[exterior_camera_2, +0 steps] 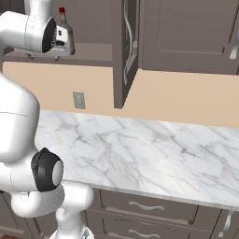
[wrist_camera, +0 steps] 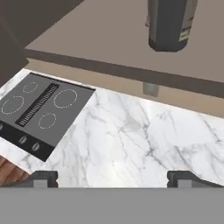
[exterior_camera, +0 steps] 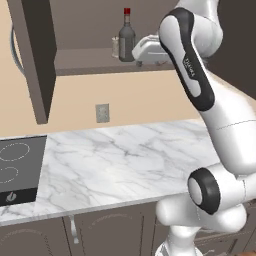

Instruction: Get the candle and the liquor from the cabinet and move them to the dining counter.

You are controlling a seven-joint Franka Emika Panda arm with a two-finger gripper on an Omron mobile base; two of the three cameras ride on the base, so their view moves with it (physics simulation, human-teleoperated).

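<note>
Glass liquor (exterior_camera: 127, 40) on cabinet (exterior_camera: 90, 61) shelf | we judge it slippery, fragile; grasp its body | gripper (wrist_camera: 111, 178) jaws wide, empty.

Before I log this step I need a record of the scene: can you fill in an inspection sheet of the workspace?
Surface: white grey-veined marble counter below the open cabinet, bare where visible.
Job's things: small dark glass liquor bottle with red cap upright on the dark brown wall cabinet shelf; tiny beige candle just left of it, partly hidden. Neither lifted.
Clutter: nothing seen.
Pincer: two-finger pincer open, holding nothing, level with the shelf to the right of the bottle in the left base view, short of it.
Cables: nothing seen.
Surroundings: black cooktop set in the counter, grey wall outlet, dark drawers with silver handles.
</note>
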